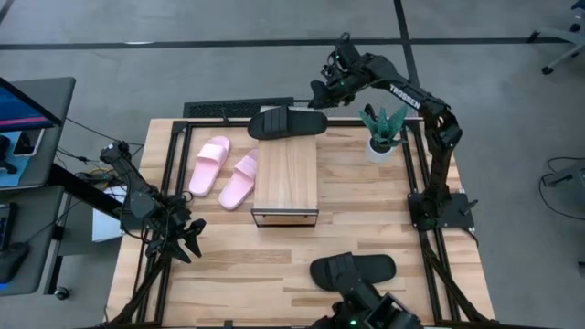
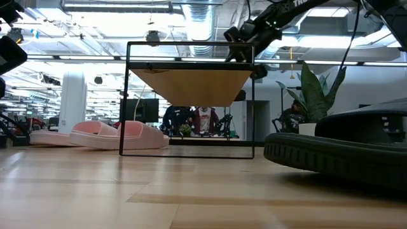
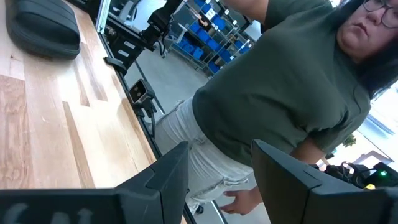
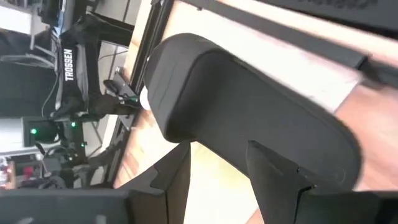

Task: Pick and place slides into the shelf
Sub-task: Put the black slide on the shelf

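Underneath, a pale wooden table (image 1: 228,265) (grey floor (image 1: 137,73) around).

Take the shelf (image 1: 286,178) as your anchor, mid-table. One slide (image 1: 288,122) lies across its far end, with the right gripper (image 1: 322,91) just beyond that slide. To the shelf's left you have two slides side by side (image 1: 209,165) (image 1: 239,179), the nearer one just beside it. Right of its far end sits the potted plant (image 1: 383,135). Before the shelf, near the table's front edge, lies the fourth slide (image 1: 353,270). The left gripper (image 1: 186,239) hangs well left of the shelf's front.
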